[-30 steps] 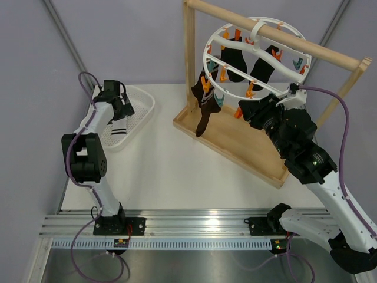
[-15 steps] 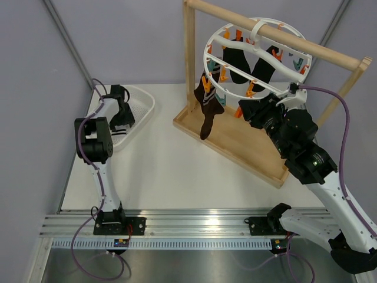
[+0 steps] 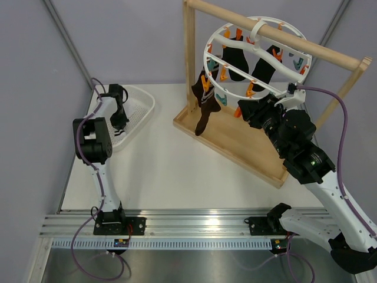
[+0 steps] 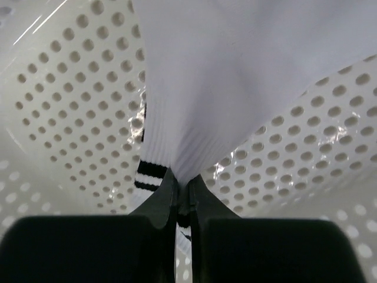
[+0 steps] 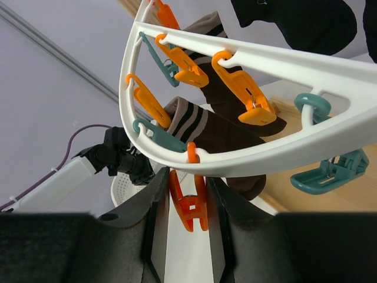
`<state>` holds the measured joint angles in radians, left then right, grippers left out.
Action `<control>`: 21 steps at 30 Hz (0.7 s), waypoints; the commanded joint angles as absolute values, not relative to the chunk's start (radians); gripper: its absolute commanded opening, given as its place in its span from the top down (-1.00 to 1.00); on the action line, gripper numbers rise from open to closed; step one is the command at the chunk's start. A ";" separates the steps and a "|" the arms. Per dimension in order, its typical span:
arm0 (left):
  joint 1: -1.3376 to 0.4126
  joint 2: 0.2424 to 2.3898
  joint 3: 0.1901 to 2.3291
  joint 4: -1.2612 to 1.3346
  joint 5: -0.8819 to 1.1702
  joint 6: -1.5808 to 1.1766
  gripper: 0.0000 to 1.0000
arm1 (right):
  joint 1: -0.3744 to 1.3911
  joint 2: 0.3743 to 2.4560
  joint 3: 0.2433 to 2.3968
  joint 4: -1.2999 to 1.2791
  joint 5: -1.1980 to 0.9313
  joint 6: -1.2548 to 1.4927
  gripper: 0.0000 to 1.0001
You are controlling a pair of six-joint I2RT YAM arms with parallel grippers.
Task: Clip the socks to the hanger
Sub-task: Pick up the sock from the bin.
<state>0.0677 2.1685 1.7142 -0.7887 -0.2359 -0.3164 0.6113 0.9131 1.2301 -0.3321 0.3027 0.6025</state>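
Pinching one striped sock (image 4: 235, 71) in basket (image 4: 70, 118): left claw (image 4: 182, 180). Right claw (image 5: 185, 177) clamped on one orange clip (image 5: 188, 215); four socks (image 3: 203, 112) hung.

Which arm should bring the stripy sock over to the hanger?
Left. The left fingers are already pinched on the striped sock in the basket. The right fingers are busy holding an orange clip on the hanger, far from the basket.

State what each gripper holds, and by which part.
Left gripper pinches the white striped sock at its cuff; right gripper clasps an orange clip by its upper end.
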 commanded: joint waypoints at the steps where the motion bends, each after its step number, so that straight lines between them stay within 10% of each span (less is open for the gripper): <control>1: 0.072 1.988 1.733 -0.842 -0.216 -0.310 1.00 | 0.609 0.914 1.226 -0.330 0.310 0.583 1.00; 21: -0.223 1.165 1.642 -0.962 -0.040 -0.097 1.00 | 0.609 0.905 1.261 -0.324 0.344 0.551 1.00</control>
<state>-0.1265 1.1946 1.7359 -0.8562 -0.1135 -0.1951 0.6113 0.9127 1.2301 -0.3202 0.3092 0.5716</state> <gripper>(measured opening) 0.046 0.346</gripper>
